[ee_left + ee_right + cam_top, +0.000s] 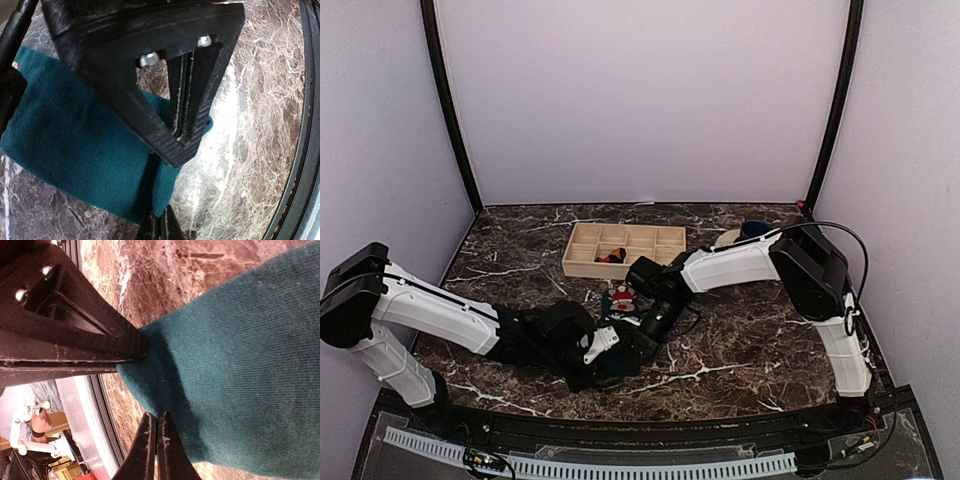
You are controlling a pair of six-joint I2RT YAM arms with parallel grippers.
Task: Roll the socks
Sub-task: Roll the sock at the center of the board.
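Left jaws and right jaws are each pinched shut on an edge of the dark teal-green fabric sock, lying flat on the dark marbled counter between the arms. Soft, light, limp, it will likely bunch; you should grip its edges.

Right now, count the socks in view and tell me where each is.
2. The teal sock lies on the table, front centre; a black-and-orange one, probably the second sock, sits in the wooden tray behind it. More may be hidden.
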